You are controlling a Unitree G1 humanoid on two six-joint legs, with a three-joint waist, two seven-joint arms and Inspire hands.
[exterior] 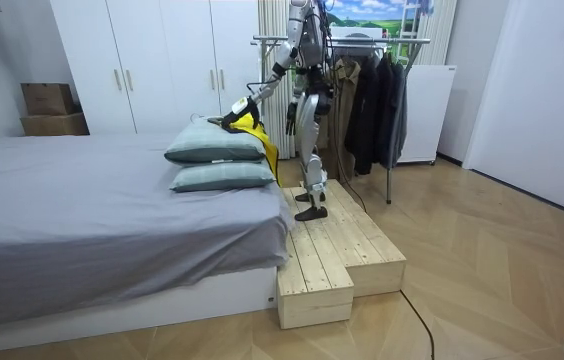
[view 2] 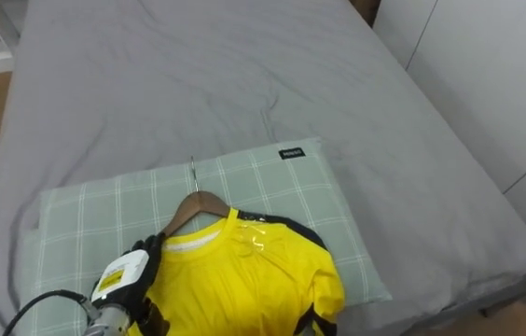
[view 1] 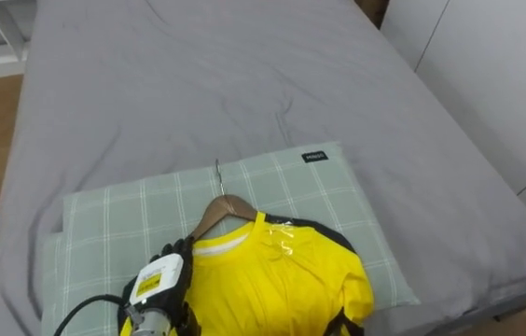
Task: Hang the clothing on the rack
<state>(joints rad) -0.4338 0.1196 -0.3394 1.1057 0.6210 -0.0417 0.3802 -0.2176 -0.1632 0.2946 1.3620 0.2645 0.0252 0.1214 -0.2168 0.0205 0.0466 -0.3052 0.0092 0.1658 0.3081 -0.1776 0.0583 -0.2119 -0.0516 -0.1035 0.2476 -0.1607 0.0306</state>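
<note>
The robot's left hand (view 1: 165, 271), partly cut off below, rests open against one arm of the wooden hanger (view 1: 218, 213). The yellow shirt (view 1: 282, 275) on it lies just right of the hand, its hem cut off, on a checked pillow (view 1: 114, 210).

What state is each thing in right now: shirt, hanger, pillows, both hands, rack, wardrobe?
pillows: stacked two high at the bed's end.
wooden hanger: lying flat on the pillows, hook free.
yellow shirt: threaded on the hanger, not hung.
left hand: open at the hanger's shoulder.
right hand: down at the robot's side.
clothes rack: dark clothes hanging.
wardrobe doors: shut.
</note>
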